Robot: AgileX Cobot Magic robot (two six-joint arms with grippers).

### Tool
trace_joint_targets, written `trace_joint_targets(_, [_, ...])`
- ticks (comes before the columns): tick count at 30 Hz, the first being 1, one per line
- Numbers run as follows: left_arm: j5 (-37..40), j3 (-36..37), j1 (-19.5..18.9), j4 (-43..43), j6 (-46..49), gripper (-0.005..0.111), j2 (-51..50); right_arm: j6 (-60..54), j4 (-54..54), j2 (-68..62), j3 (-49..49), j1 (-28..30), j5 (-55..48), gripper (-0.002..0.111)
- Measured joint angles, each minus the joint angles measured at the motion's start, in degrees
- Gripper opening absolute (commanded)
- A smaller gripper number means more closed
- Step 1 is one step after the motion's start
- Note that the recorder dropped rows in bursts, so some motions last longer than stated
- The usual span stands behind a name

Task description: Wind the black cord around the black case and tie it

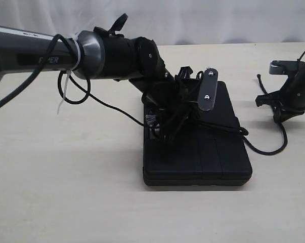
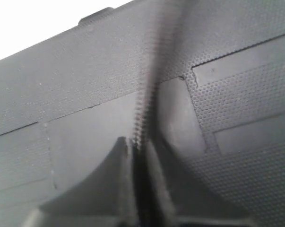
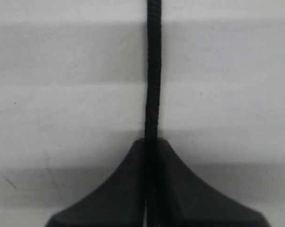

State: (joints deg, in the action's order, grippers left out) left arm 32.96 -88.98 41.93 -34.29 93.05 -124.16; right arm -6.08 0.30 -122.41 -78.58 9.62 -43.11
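The black case [image 1: 213,152] lies flat in the middle of the table. The black cord [image 1: 273,148] is bunched over the case's far left part, then leaves its right side and curves across the table to my right gripper [image 1: 279,112]. My left gripper [image 1: 178,100] is low over the case, shut on the cord. In the left wrist view the cord [image 2: 154,80] runs out from between the fingertips [image 2: 138,142] across the textured case [image 2: 246,109]. In the right wrist view my gripper [image 3: 151,141] pinches the cord [image 3: 152,71] above the bare table.
The left arm's thin glossy wire with a white zip tie [image 1: 66,83] hangs in loops at the left. A short cord end [image 1: 261,81] sticks out beyond the right gripper. The pale table [image 1: 66,192] spreads around the case, with a white curtain behind.
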Motion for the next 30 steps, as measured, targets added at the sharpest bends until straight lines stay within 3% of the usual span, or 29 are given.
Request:
trace_joint_targets(7, [-5.34,0.00,0.00,-0.24,-6.47,0.000,0.00,-2.00,0.46,4.71,1.44,-1.73,-1.47,0.004])
trace_joint_targets(13, [-8.82,0.00,-3.86,-1.73,-18.22,0.000,0.00,-3.32,0.46,11.62,6.34,-6.34,3.80,0.004])
trace_joint_targets(19, [-12.70,0.00,-6.54,-2.00,-30.77,0.000,0.00,-4.63,0.46,16.65,12.10,-6.43,6.22,0.004])
trace_joint_targets(24, [-13.59,0.00,-7.04,-2.09,-34.54,0.000,0.00,-11.13,2.83,20.55,15.33,-6.43,6.29,0.004])
trace_joint_targets(30, [-14.36,0.00,-7.28,-2.20,-36.92,0.000,0.00,-26.28,15.70,26.35,17.84,-6.43,5.99,0.004])
